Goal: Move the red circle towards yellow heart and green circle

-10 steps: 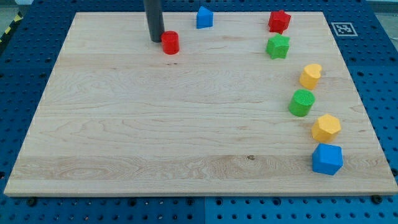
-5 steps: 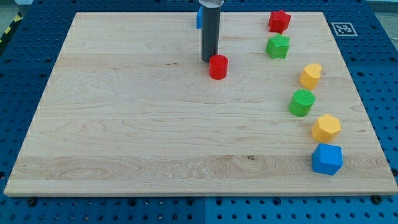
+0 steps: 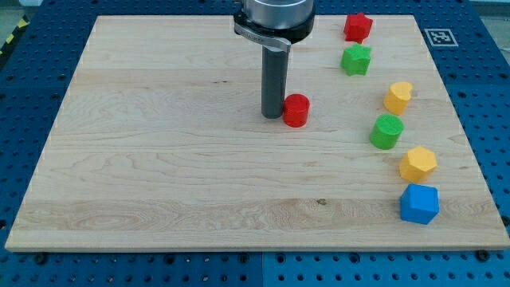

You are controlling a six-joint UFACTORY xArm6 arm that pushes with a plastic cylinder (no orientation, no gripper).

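Observation:
The red circle (image 3: 296, 110) stands near the middle of the wooden board (image 3: 159, 159). My tip (image 3: 273, 115) touches its left side. The yellow heart (image 3: 398, 97) lies at the view's right, with the green circle (image 3: 386, 131) just below it. Both are well to the right of the red circle, with bare board between.
A red star (image 3: 357, 27) and a green star (image 3: 356, 60) lie at the top right. A yellow hexagon (image 3: 417, 163) and a blue block (image 3: 419, 204) lie at the lower right. The arm's body (image 3: 273, 16) hides the blue block seen earlier at the top.
My tip has pushed the red circle from the top left of centre down and to the right, closer to the yellow heart and green circle.

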